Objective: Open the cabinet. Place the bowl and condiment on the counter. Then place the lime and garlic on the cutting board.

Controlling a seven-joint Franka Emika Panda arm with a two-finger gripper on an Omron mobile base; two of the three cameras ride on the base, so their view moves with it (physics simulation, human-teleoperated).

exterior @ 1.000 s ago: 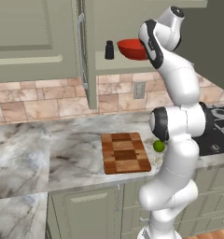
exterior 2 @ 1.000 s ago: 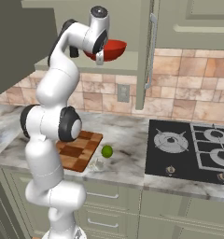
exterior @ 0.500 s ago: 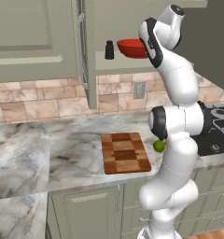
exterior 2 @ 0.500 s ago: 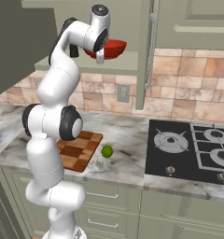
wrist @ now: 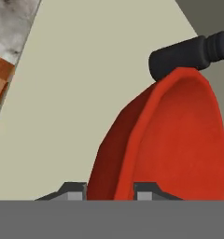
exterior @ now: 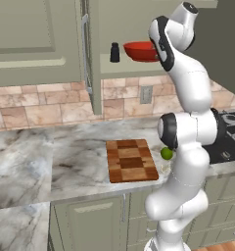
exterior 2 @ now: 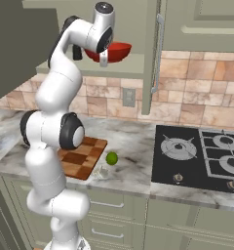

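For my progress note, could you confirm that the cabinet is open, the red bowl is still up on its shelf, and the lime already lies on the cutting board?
Not quite: the lime lies on the counter beside the cutting board, not on it, as the right base view shows. The cabinet is open and the bowl is on its shelf.

Red bowl (exterior: 140, 50): its right part is hidden behind the robot's wrist in the left base view; in the hand view (wrist: 170, 140) its lower portion is hidden behind the gripper at the bottom of the picture. Black condiment bottle (wrist: 186, 55): a bit of its side is hidden behind the bowl rim in the hand view. Garlic (exterior 2: 103, 171): a pale lump just beside the lime (exterior 2: 111, 158), too small and faint to make out clearly. Chequered cutting board (exterior 2: 85, 156): its left part is hidden behind the arm in the right base view.
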